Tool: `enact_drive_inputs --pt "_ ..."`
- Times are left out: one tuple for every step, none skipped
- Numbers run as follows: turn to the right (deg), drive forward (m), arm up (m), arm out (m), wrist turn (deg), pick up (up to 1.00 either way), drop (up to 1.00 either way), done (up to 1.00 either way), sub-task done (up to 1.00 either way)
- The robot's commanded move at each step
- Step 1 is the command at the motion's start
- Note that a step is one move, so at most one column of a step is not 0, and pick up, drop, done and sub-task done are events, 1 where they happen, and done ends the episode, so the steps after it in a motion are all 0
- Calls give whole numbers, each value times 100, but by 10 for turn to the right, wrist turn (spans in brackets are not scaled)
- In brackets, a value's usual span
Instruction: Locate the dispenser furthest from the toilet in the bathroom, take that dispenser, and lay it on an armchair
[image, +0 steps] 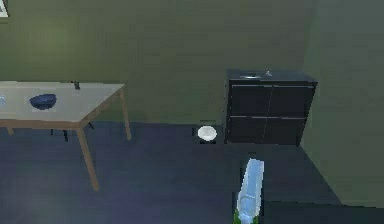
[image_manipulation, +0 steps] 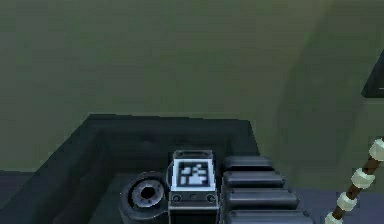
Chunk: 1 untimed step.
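Dispenser (image: 251, 190) stands near upright at the forward view's foot, likely for carrying; you cannot tell whether the gripper (image_manipulation: 148, 196) holds anything.

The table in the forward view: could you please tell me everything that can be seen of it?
The table stands at the forward view's left, cut off by that edge. It looks like pale wood: a thin flat top on slim straight legs, upright on the dark floor near the green wall. A dark blue bowl sits on the top, and a small dark thing stands by its far edge.
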Motion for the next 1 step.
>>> enact_drive_inputs --pt "0 0 0 28 0 0 0 0 0"
